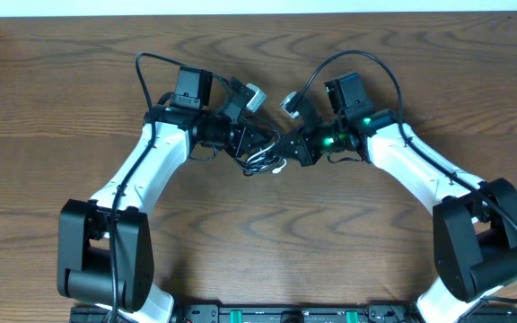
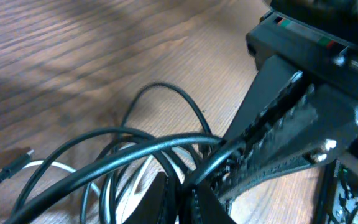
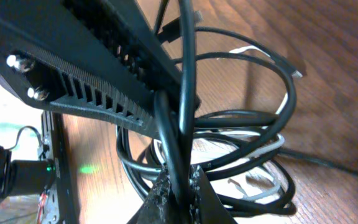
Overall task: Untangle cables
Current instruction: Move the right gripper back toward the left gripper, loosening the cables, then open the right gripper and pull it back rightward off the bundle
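On the wooden tabletop [image 1: 258,260] both arms meet over the tangle. The left hand [image 2: 185,200] is clamped on a strand of the black cable [image 2: 166,86], and the right hand [image 3: 179,190] is pinched closed on another black strand. The white cable [image 3: 272,146] threads through the coil. The step in hand looks like parting the loops. Next, the hands should draw apart gently, so the white strand slips free rather than cinching.

In the right wrist view we see the white cable [image 3: 263,149] only in slivers behind loops of the black cable [image 3: 188,62], and the lower edge crops the right fingers [image 3: 201,202]. The left wrist view likewise cuts off the left fingers [image 2: 163,199], and the black cable runs out at bottom left. From overhead both cables are small and partly covered, but we can tell them apart.
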